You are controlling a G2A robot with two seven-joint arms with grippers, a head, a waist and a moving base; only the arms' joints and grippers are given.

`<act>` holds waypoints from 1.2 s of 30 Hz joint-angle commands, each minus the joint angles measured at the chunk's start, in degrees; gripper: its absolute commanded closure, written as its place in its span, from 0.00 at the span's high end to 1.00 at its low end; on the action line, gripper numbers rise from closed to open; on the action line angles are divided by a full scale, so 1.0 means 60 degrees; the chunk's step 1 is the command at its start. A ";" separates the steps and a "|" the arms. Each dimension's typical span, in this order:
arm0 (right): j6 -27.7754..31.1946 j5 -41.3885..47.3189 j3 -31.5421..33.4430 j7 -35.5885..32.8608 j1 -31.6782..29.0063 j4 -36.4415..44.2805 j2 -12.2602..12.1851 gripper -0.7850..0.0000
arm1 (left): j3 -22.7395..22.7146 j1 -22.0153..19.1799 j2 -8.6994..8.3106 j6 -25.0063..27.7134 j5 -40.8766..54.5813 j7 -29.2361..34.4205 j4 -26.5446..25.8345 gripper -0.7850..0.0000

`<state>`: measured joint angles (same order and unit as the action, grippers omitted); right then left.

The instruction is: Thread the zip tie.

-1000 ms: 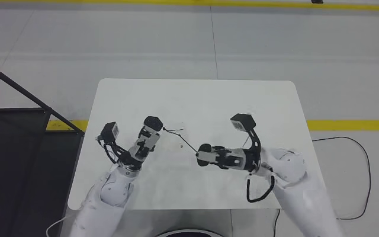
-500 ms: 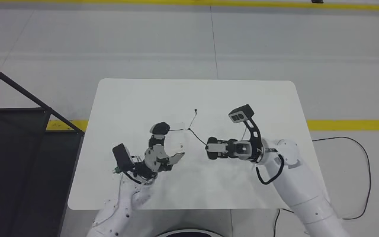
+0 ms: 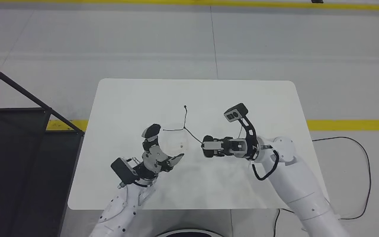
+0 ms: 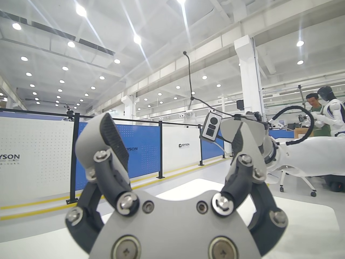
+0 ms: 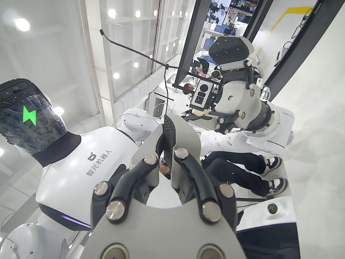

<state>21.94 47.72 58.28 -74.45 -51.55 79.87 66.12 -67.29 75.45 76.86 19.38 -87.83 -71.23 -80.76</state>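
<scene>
Centre of the top view: the right gripper clamps shut on one end of the thin black zip tie, whose wiry strap forks above the smooth white table. The left gripper (grey metal fingers, ribbed dark pads) gapes wide open, empty, near the strap's loose end.
</scene>
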 commanded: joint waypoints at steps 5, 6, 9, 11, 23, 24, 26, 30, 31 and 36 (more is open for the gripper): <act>-0.0315 -0.0157 -0.0101 0.0400 -0.0197 0.0243 0.0037 0.00 | -0.0089 0.0027 0.0009 -0.0598 -0.0028 0.0224 -0.0205 1.00; -0.0359 -0.0131 -0.0133 0.0390 -0.0188 0.0220 0.0053 0.00 | -0.0125 0.0018 0.0012 -0.0838 -0.0074 0.0194 -0.0208 1.00; -0.0376 -0.0102 -0.0253 0.0408 -0.0136 0.0143 0.0113 0.00 | -0.0163 -0.0065 0.0034 -0.1760 -0.0405 0.0024 -0.0079 0.81; -0.0364 -0.0123 -0.0332 0.0436 -0.0090 0.0099 0.0154 0.00 | -0.0128 -0.0131 0.0068 -0.2415 -0.0586 -0.0178 0.0053 0.49; -0.0561 -0.0198 -0.0491 0.0374 0.0079 -0.0126 0.0301 0.00 | 0.0111 -0.0477 0.0229 -0.4054 -0.0715 -0.0878 0.0581 0.47; -0.0561 -0.0192 -0.0490 0.0352 0.0080 -0.0131 0.0309 0.00 | 0.0118 -0.0492 0.0240 -0.4100 -0.0672 -0.0830 0.0588 0.47; -0.0585 -0.0204 -0.0483 0.0323 0.0084 -0.0156 0.0322 0.00 | 0.0139 -0.0517 0.0256 -0.4119 -0.0625 -0.0781 0.0604 0.46; -0.0596 -0.0195 -0.0459 0.0256 0.0084 -0.0174 0.0348 0.00 | 0.0183 -0.0559 0.0271 -0.4120 -0.0705 -0.0696 0.0717 0.46; -0.0597 -0.0195 -0.0450 0.0242 0.0084 -0.0183 0.0354 0.00 | 0.0220 -0.0577 0.0268 -0.4074 -0.0825 -0.0682 0.0764 0.47; -0.0638 -0.0200 -0.0431 0.0168 0.0090 -0.0208 0.0386 0.00 | 0.0334 -0.0650 0.0280 -0.4088 -0.1090 -0.0691 0.0928 0.49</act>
<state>18.13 46.54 55.69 -73.36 -51.02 78.63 68.40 -65.38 71.61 78.50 -5.12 -94.41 -75.24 -75.30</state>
